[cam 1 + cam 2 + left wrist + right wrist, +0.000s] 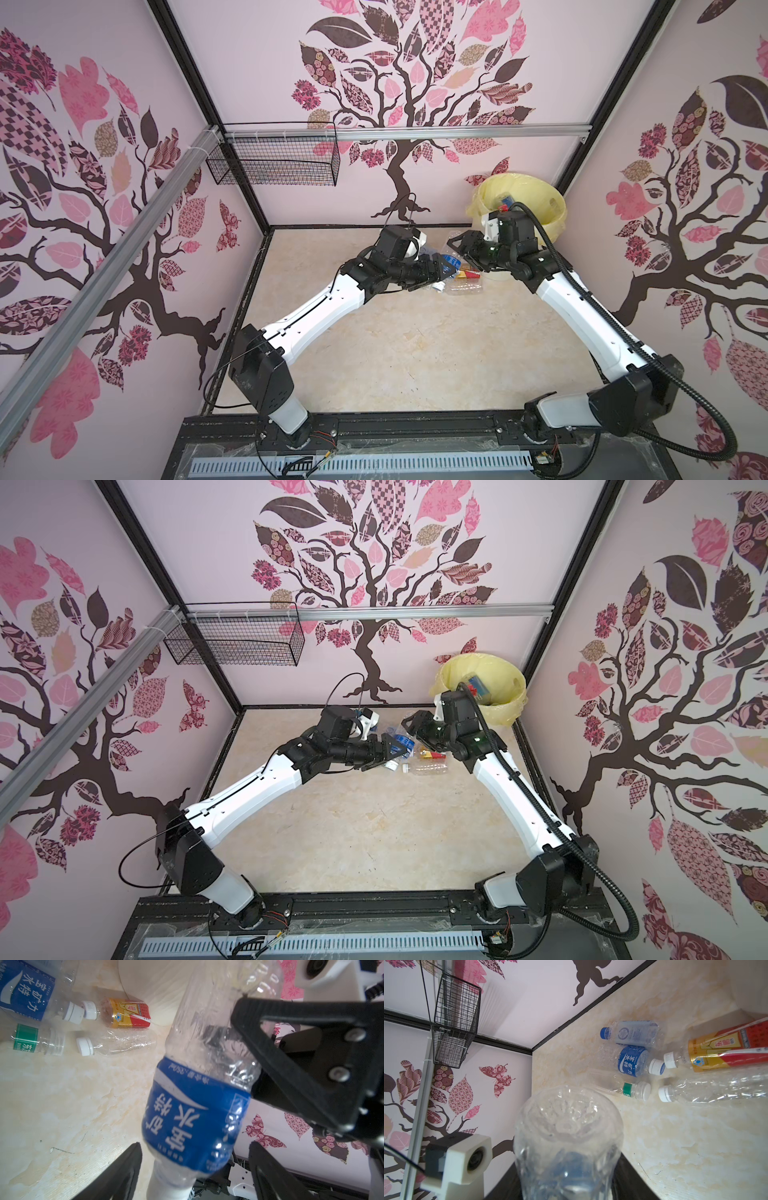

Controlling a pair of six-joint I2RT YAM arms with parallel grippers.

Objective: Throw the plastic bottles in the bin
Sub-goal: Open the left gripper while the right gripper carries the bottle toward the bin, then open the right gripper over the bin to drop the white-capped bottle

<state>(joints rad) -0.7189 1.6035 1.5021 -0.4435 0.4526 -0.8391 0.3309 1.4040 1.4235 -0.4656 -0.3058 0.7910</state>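
Observation:
A clear plastic bottle with a blue label (197, 1118) hangs above the table between both grippers. My left gripper (193, 1147) is open, with gaps between its fingers and the bottle's cap end. My right gripper (569, 1178) is shut on the bottle's (566, 1136) clear base end; one of its black fingers (291, 1043) presses the bottle. In both top views the grippers (446, 270) (457, 249) meet at the back right, near the bin (548, 195) (511, 679), which holds a bottle (476, 685). Several more bottles lie on the table, among them a red-gold one (726, 1051) and a clear one (716, 1088).
A black wire basket (274, 162) hangs on the back wall at the left. Patterned walls close in the table on three sides. A green-labelled bottle (618, 1084), a blue-labelled one (631, 1061) and a pale blue one (633, 1033) lie below the grippers.

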